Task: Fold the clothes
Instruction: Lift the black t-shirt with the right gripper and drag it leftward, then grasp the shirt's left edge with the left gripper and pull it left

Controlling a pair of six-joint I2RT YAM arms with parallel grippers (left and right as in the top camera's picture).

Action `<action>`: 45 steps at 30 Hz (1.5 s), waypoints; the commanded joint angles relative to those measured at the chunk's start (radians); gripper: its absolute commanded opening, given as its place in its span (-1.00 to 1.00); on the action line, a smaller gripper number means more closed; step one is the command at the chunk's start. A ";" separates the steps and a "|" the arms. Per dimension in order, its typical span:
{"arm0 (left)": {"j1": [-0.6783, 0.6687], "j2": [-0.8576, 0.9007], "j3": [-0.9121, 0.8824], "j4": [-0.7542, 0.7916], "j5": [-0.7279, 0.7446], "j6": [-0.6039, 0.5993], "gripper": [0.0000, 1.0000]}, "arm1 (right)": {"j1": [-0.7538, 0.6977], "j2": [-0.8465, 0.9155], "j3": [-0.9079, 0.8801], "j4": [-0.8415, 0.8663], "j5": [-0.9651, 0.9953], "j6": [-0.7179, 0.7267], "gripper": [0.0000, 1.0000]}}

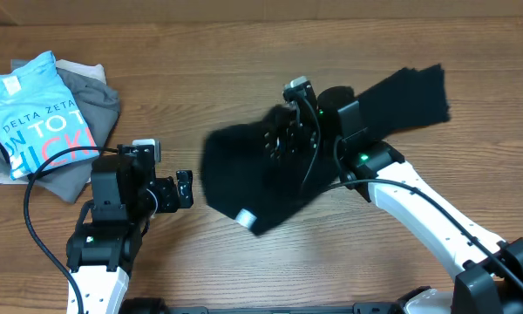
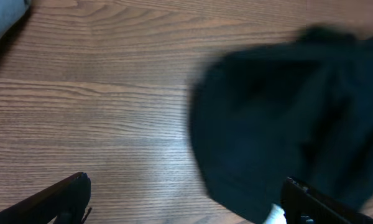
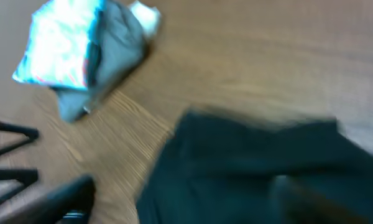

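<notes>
The right gripper [image 1: 279, 141] hangs over the middle of the black garment [image 1: 240, 170]. Its wrist view is blurred, but its fingers look spread apart with nothing pinched between them. The left gripper [image 1: 184, 188] stands wide open and empty over bare table [image 1: 244, 52], just beside the garment's left edge. The garment lies bunched at mid-table, one part stretching toward the far right, and its white tag [image 1: 243, 217] shows at the near edge. A blue tee [image 1: 35, 113] lies on grey garments [image 1: 91, 96] at the far left, well apart.
</notes>
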 commanded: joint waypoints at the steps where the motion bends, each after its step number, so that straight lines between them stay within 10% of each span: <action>1: 0.002 0.000 0.023 0.011 0.014 -0.018 1.00 | -0.024 -0.002 0.011 -0.085 0.114 0.022 1.00; 14: -0.001 0.042 0.023 0.200 0.042 -0.140 1.00 | -0.116 -0.002 0.011 -0.295 0.319 0.041 1.00; 33: -0.169 0.852 0.507 0.083 0.114 0.011 1.00 | -0.284 -0.052 0.011 -0.633 0.526 0.317 1.00; 39: -0.190 1.036 0.588 0.114 0.171 -0.085 0.35 | -0.351 -0.054 0.011 -0.663 0.526 0.316 1.00; 45: -0.193 1.081 0.587 0.109 0.172 -0.137 0.31 | -0.351 -0.053 0.011 -0.661 0.526 0.306 1.00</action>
